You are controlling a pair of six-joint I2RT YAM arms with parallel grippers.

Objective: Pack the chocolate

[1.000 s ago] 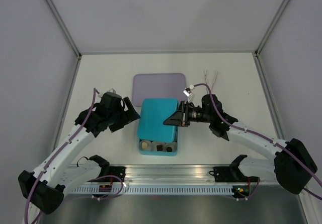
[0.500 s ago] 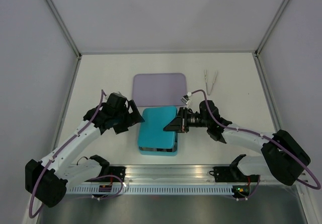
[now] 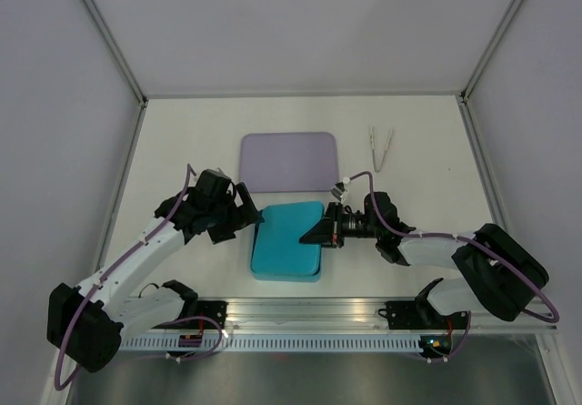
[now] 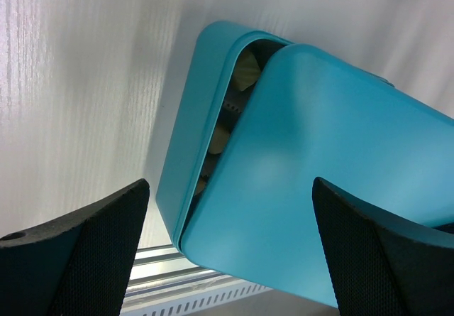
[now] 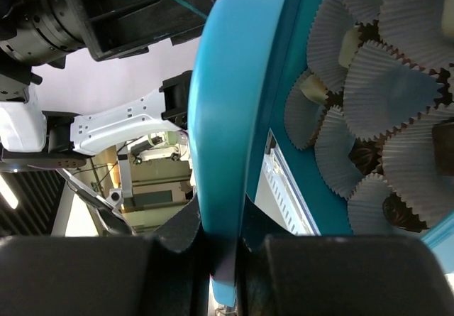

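Observation:
A teal box [image 3: 285,271] sits at the table's near middle, its teal lid [image 3: 289,234] lying over it and slightly askew. My right gripper [image 3: 321,232] is shut on the lid's right edge; in the right wrist view the lid rim [image 5: 227,117] is pinched between the jaws [image 5: 220,234]. Under the lid, white paper cups [image 5: 383,82] hold the chocolate: dark pieces [image 5: 403,211] and cream pieces [image 5: 351,45]. My left gripper [image 3: 252,218] is open at the box's left side, its fingers [image 4: 85,252] spread wide over the lid [image 4: 319,160] and box wall [image 4: 188,153].
A flat lavender tray [image 3: 289,161] lies just beyond the box. Metal tweezers [image 3: 380,146] rest at the back right. An aluminium rail [image 3: 300,318] runs along the near edge, close in front of the box. White walls enclose the table.
The lid, held by my right gripper, has come down and toward the near edge until it covers the open front row of the box. My left gripper has moved in beside the box.

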